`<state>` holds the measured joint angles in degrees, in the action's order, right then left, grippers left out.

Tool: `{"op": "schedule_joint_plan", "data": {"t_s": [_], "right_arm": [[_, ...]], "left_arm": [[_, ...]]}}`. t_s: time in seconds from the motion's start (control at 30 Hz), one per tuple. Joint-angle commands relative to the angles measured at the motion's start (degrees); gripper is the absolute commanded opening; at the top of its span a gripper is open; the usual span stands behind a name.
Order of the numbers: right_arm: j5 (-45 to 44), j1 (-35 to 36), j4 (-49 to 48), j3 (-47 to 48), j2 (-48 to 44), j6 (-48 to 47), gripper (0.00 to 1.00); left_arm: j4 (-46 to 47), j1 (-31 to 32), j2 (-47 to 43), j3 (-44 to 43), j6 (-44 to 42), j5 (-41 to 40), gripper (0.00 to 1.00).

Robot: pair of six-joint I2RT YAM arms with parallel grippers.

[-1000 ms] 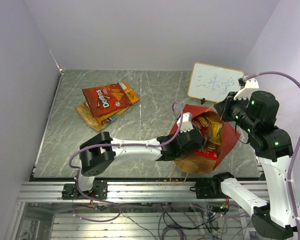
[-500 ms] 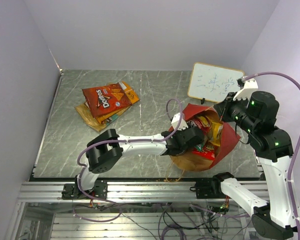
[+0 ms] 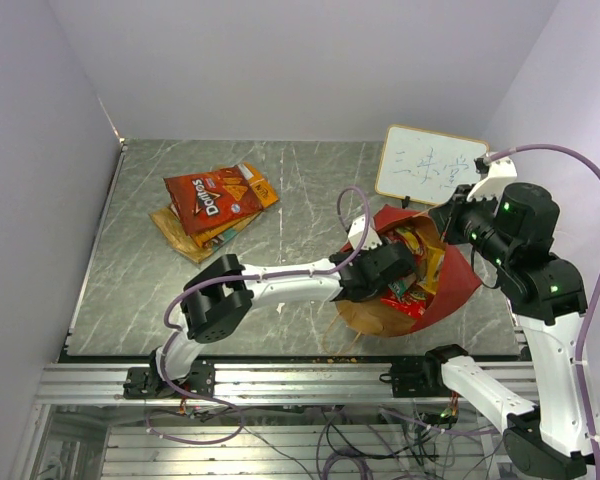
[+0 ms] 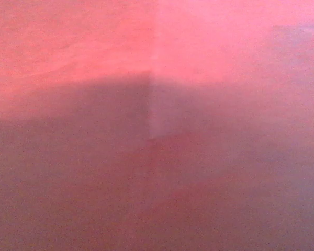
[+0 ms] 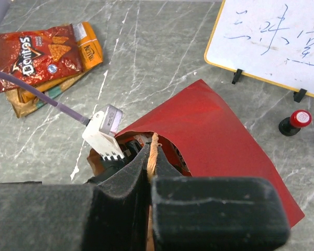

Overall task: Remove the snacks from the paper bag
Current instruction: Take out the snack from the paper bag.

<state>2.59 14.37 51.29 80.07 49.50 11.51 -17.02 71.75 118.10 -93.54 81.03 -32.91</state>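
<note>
The paper bag (image 3: pixel 462 281), red outside and brown inside, lies on its side at the table's right with its mouth facing left. My right gripper (image 5: pixel 152 151) is shut on its orange cord handle (image 5: pixel 154 142) and holds the upper lip up. My left gripper (image 3: pixel 402 270) reaches into the mouth among colourful snacks (image 3: pixel 421 257); its jaws are hidden there. The left wrist view shows only blurred red paper (image 4: pixel 157 63). A red-orange Doritos bag (image 3: pixel 211 196), an orange packet (image 3: pixel 261 186) and a tan flat pack (image 3: pixel 179 234) lie stacked at the far left.
A white writing board (image 3: pixel 427 166) stands just behind the bag at the far right. A small red-capped black object (image 5: pixel 295 122) sits beside the board's foot. The left arm's purple cable (image 3: pixel 352 205) arches over the bag mouth. The table's front edge (image 3: pixel 280 355) runs just below the bag.
My left gripper has pushed deeper into the bag, toward the right and a little farther back. The bag's brown lower lip has shifted slightly. The right gripper has stayed put on the handle.
</note>
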Motion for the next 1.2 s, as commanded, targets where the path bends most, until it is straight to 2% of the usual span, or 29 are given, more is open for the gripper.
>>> {"op": "schedule_joint_plan", "data": {"t_s": [0.0, 0.23, 0.53, 0.77, 0.87, 0.97, 1.1, 1.17], "right_arm": [[0.29, 0.13, -3.72, 0.67, -1.64, -0.59, 0.0], [0.46, 0.2, -3.77, 0.53, -1.92, -1.02, 0.0], [0.29, 0.15, -3.54, 0.3, -2.41, -1.78, 0.0], [0.8, 0.19, -3.22, 0.51, -2.86, -1.18, 0.0], [0.83, 0.16, -3.34, 0.33, -2.53, -0.92, 0.0], [0.48, 0.13, -3.11, 0.23, -2.51, -0.3, 0.0], [0.22, 0.14, -2.22, 0.69, -2.63, -0.04, 0.0], [-0.37, 0.17, -1.88, 0.9, -2.59, -0.44, 0.0]], "left_arm": [[-1.9, -0.9, 1.69, -5.28, -0.38, -0.91, 0.44], [-5.98, -1.25, 5.2, -6.4, 4.94, 1.6, 0.43], [-7.51, -2.05, 6.61, -6.93, 6.53, 2.74, 0.49], [-4.91, -2.97, 8.96, -10.92, 1.74, 2.11, 0.35], [-1.38, -3.89, 9.22, -11.22, -1.71, 3.49, 0.36], [0.59, -4.94, 10.0, -10.74, -1.58, 5.88, 0.36], [3.68, -5.3, 10.83, -11.27, -4.08, 7.84, 0.19], [2.93, -5.3, 10.89, -13.47, -7.25, 7.89, 0.14]]}}
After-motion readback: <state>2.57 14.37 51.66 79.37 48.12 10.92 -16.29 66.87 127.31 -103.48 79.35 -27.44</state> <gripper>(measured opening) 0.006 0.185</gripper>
